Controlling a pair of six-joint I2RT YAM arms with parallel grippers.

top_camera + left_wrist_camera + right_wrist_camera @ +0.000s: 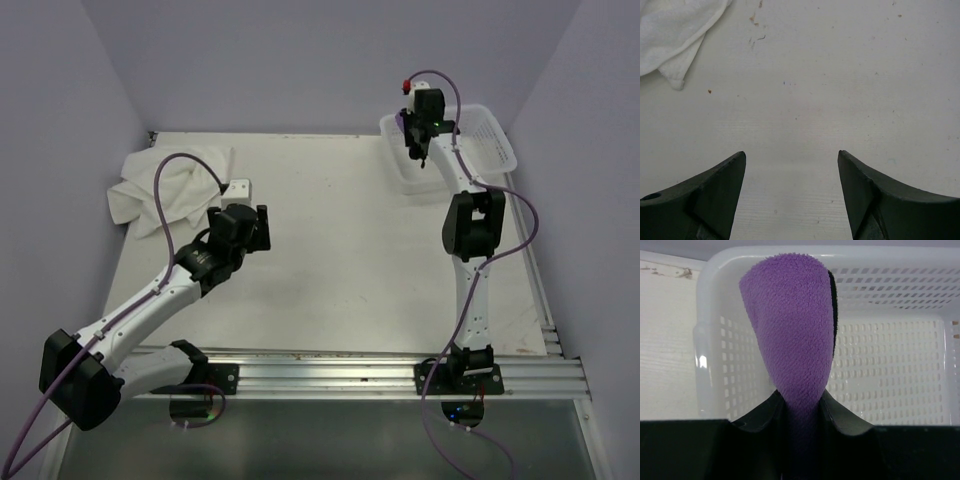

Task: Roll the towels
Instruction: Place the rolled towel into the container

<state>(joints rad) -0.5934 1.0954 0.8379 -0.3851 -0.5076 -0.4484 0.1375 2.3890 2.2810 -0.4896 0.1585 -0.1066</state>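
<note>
Right tool [801,401] clamps purple towel [790,320], jutting forward over basket [890,255]; left tool [791,161] wide, empty.

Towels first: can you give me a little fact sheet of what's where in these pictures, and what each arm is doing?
purple towel: pinched in the right arm's jaws, sticking out beyond them
where: over the white basket, far right
white towel: crumpled heap, far left of the table
left arm's jaws: open, empty, above bare table near the white towel
</note>
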